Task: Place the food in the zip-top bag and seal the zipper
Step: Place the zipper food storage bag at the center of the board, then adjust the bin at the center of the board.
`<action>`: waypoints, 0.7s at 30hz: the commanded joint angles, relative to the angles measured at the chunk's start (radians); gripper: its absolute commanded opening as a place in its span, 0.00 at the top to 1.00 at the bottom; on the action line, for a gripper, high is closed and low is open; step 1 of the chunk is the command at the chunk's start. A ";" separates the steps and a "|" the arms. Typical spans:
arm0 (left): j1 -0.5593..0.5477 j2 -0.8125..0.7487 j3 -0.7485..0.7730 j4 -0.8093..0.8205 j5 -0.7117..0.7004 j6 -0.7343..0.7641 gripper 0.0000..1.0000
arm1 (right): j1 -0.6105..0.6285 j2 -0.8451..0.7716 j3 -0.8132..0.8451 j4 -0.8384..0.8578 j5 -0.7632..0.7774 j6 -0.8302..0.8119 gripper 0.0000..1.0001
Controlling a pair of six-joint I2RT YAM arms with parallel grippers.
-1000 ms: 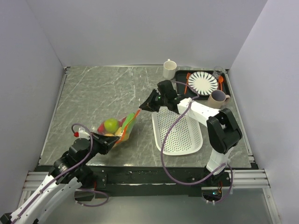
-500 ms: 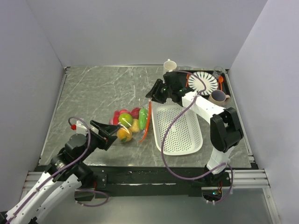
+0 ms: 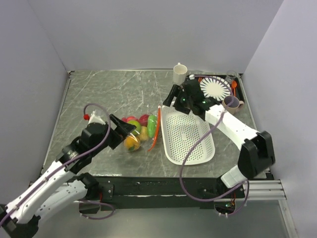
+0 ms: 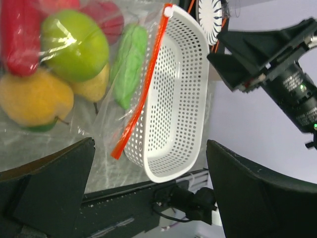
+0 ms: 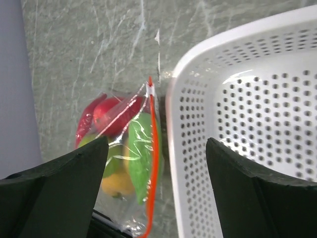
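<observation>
Left claw (image 3: pixel 124 130) and right claw (image 3: pixel 171 99) gape, released; the clear crinkly zip-top bag (image 3: pixel 137 133) seems limp and slippery, so pinch its stiffer orange-red zipper strip (image 3: pixel 157 129) at three o'clock.

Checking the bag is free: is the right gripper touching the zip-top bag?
Apart. The left wrist view shows the right gripper open in the air beyond the white basket, the zip-top bag lying on this side of it.
</observation>
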 commanded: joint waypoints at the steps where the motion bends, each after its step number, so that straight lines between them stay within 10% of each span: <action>1: 0.000 0.092 0.173 -0.017 -0.029 0.203 0.01 | -0.026 -0.100 -0.070 -0.034 0.082 -0.077 0.11; 12: 0.292 0.327 0.362 -0.074 0.248 0.493 0.01 | -0.131 -0.336 -0.325 -0.051 0.115 -0.128 0.00; 21: 0.329 0.424 0.459 -0.160 0.105 0.537 0.01 | -0.215 -0.500 -0.446 -0.057 0.204 -0.185 0.00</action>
